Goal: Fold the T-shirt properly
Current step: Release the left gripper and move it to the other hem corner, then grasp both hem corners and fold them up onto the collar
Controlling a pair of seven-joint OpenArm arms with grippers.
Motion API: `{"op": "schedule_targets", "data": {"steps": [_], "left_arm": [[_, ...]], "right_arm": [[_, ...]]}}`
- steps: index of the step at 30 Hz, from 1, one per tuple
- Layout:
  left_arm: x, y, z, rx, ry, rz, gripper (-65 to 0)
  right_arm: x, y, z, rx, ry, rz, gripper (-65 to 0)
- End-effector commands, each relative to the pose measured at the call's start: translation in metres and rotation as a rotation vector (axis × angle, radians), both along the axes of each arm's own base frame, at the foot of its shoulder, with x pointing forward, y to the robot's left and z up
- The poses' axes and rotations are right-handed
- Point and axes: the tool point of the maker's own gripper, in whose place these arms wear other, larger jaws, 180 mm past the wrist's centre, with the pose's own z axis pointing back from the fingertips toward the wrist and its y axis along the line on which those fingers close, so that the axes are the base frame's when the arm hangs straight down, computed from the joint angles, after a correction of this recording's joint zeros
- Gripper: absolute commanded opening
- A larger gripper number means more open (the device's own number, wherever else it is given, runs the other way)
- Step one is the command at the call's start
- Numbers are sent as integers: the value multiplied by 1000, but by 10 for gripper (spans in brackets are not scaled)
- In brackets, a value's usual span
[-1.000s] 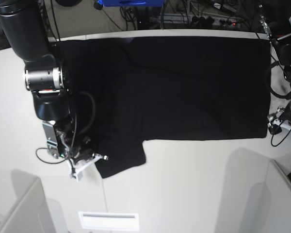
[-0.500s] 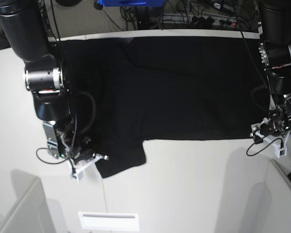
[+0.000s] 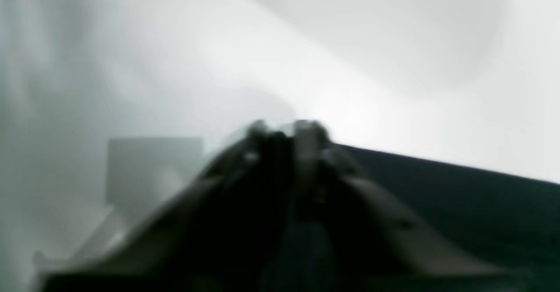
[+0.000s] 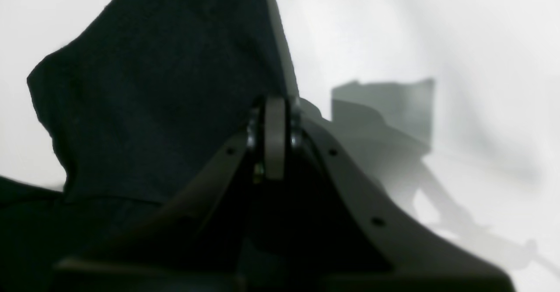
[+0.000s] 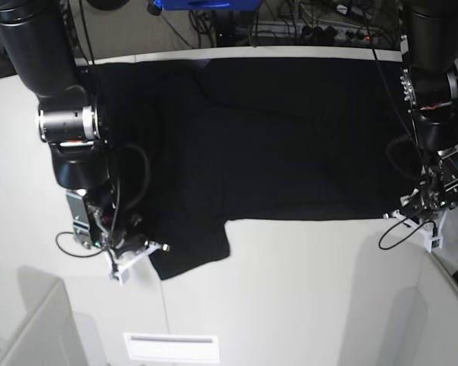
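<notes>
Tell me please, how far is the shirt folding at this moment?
Done: the T-shirt lies spread flat on the table. In hand: the right pincer is shut at the sleeve edge; the left pincer sits at the hem corner, though its grip is blurred. Left: no fold shows yet.

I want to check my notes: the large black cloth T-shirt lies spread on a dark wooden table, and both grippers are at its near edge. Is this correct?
Not quite: the table is white, not dark wood, as the base view shows. The large black cloth T-shirt does lie spread there, with the left gripper and right gripper at its near edge.
</notes>
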Motion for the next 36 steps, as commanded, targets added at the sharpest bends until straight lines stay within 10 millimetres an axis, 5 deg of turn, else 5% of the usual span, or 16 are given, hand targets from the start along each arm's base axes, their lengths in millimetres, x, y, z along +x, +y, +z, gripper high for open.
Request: {"op": "schedule_targets", "data": {"steps": [1, 7, 18, 30, 36], "left_arm": [[-5, 2, -1, 4, 30, -12, -650], [-6, -6, 10, 47, -20, -66, -650], [-10, -15, 26, 95, -79, -122, -650], [-32, -51, 45, -30, -200, -175, -650], [-51, -36, 69, 0, -268, -144, -650]], "right_arm": [[17, -2, 19, 4, -49, -4, -650], [19, -9, 25, -6, -82, -4, -650], [12, -3, 65, 21, -236, 19, -650], [-17, -23, 66, 11, -241, -1, -650], [-33, -22, 62, 5, -237, 10, -650]]}}
